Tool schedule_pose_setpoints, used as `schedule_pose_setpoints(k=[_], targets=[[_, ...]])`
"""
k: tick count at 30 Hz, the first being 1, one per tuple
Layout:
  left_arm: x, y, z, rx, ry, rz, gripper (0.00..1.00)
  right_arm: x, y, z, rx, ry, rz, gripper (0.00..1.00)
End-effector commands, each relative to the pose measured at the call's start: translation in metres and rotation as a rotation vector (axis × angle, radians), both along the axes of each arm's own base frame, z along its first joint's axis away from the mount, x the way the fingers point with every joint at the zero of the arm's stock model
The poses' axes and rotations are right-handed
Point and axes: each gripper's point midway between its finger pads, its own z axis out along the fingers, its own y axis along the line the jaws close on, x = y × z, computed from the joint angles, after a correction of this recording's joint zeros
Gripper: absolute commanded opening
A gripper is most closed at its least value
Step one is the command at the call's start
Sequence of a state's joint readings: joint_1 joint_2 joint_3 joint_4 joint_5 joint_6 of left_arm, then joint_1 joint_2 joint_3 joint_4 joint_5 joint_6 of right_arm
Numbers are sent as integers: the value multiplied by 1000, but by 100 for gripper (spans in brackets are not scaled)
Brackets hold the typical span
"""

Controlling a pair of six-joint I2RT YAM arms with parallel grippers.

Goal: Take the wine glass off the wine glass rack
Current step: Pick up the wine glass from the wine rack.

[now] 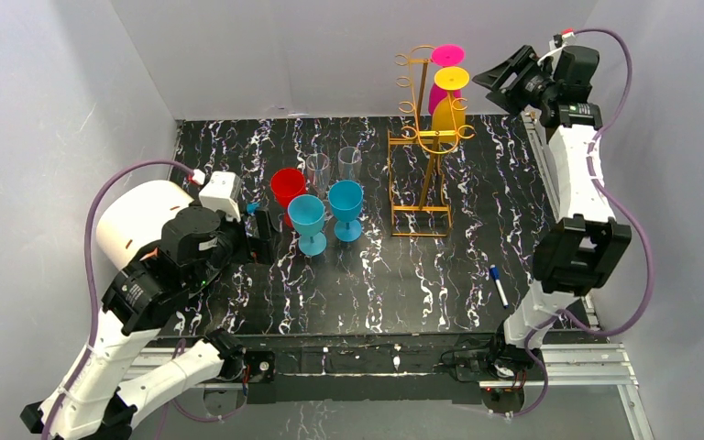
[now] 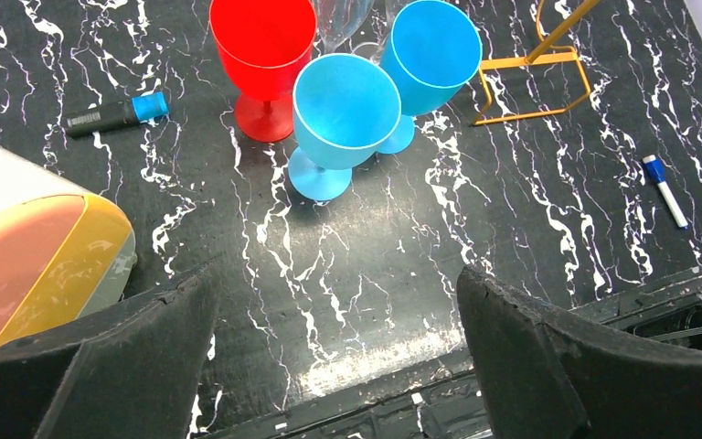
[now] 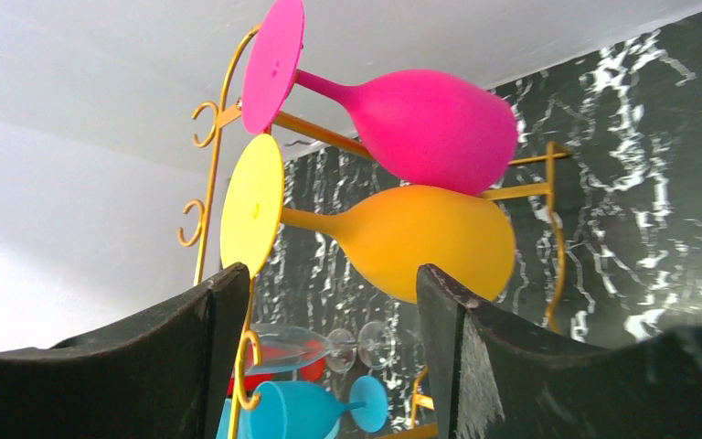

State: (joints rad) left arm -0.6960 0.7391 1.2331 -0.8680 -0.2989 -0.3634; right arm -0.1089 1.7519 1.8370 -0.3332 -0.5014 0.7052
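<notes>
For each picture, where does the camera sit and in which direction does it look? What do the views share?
Top external: above and behind the bases, looking down on the table; both arms, left gripper and right gripper show.
Left wrist: on the raised left arm, looking down at the red goblet and blue goblets; own fingers below.
Right wrist: on the raised right arm, facing the pink glass and yellow glass on the wine glass rack; own fingers below.
Shared: top and left wrist both show the goblets and the white marker.
</notes>
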Motion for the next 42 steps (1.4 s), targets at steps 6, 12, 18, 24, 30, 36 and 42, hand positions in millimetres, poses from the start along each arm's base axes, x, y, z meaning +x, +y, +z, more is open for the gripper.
schedule_pose_setpoints(k=[6,12,18,24,30,36,42], targets=[[3,-1,-5,32,6,-10,98,27,30,35,122,-76,141,66],[4,-1,-5,37,1,-9,98,34,48,27,115,-66,193,61],[1,1,-3,31,9,-5,98,40,44,26,70,-70,135,46],[6,8,15,0,-43,53,98,45,37,16,-44,-41,67,32],[7,5,14,-3,-34,47,98,42,38,22,-29,-46,67,19],[5,3,11,-5,-20,39,98,40,39,29,-12,-46,64,9],[6,2,12,-11,-21,36,98,37,40,42,15,-70,57,1]])
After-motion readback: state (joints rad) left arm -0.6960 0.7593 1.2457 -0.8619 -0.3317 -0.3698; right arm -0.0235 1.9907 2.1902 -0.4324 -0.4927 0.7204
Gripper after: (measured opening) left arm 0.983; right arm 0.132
